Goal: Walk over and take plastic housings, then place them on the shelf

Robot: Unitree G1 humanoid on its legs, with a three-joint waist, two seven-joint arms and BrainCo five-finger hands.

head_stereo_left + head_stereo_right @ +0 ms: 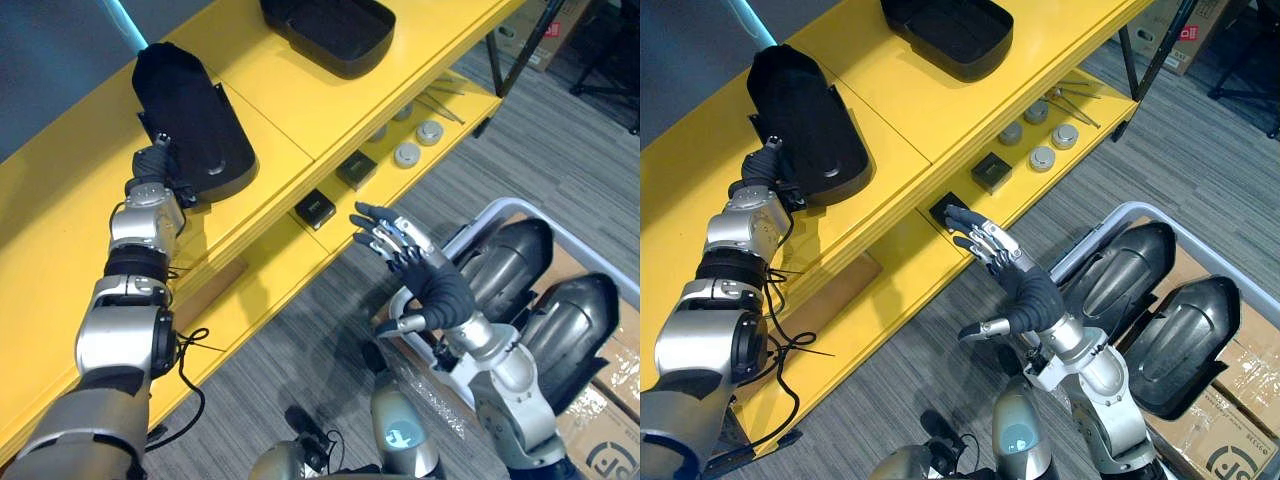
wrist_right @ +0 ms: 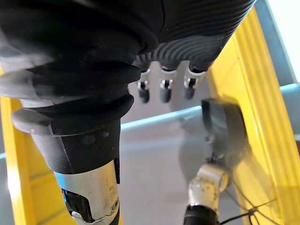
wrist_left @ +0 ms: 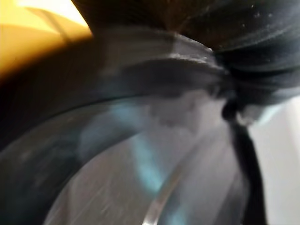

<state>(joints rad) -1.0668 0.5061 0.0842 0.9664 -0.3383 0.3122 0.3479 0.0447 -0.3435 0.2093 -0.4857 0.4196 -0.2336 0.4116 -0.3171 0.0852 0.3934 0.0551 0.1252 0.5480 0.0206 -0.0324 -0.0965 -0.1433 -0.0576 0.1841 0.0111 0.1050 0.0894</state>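
R hand (image 1: 445, 290) splayed; glossy domed housing (image 1: 195, 110) on shelf (image 1: 285, 85).

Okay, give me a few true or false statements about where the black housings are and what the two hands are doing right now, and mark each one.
1. Two black housings lie on the top level of the yellow shelf. True.
2. The right hand is holding a housing. False: it is open and empty, above the floor beside the shelf.
3. The grey bin is empty. False: two more black housings lie in it.
4. The left hand is at the nearer housing on the shelf's top level. True.
5. Round metal discs sit on the shelf's lower level. True.
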